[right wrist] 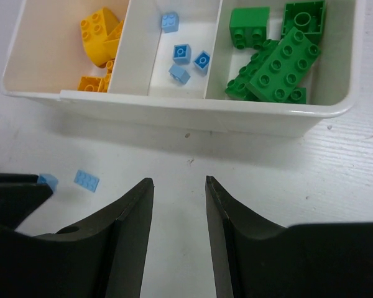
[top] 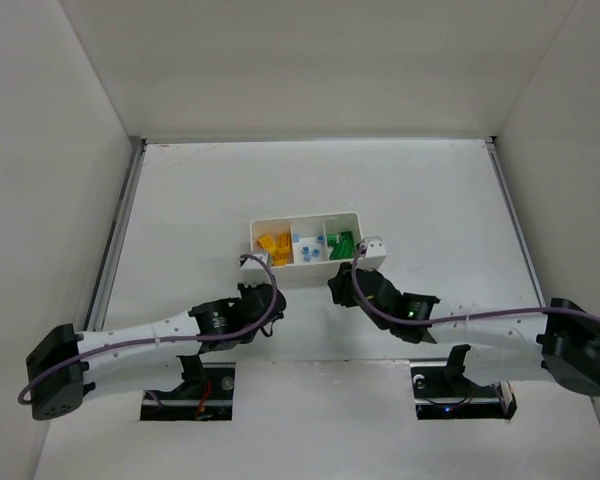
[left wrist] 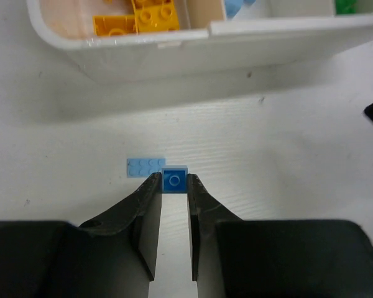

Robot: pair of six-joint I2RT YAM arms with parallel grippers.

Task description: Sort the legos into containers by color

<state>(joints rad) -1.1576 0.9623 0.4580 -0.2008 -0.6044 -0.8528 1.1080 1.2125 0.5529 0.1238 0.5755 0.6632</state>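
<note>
The white tray (top: 305,273) holds yellow legos (right wrist: 99,34) in its left container, small blue ones (right wrist: 183,53) in the middle and green ones (right wrist: 276,59) in the right. Just in front of the tray, my left gripper (left wrist: 174,183) is shut on a small blue lego (left wrist: 174,180) above the table. A flat light-blue lego (left wrist: 145,167) lies right beside it to the left, free. My right gripper (right wrist: 179,181) hovers open and empty in front of the tray's middle wall (right wrist: 193,105).
White enclosure walls surround the table on three sides. The two grippers (top: 263,290) (top: 340,285) stand close together in front of the tray. The left gripper's dark body (right wrist: 12,198) shows at the left edge of the right wrist view.
</note>
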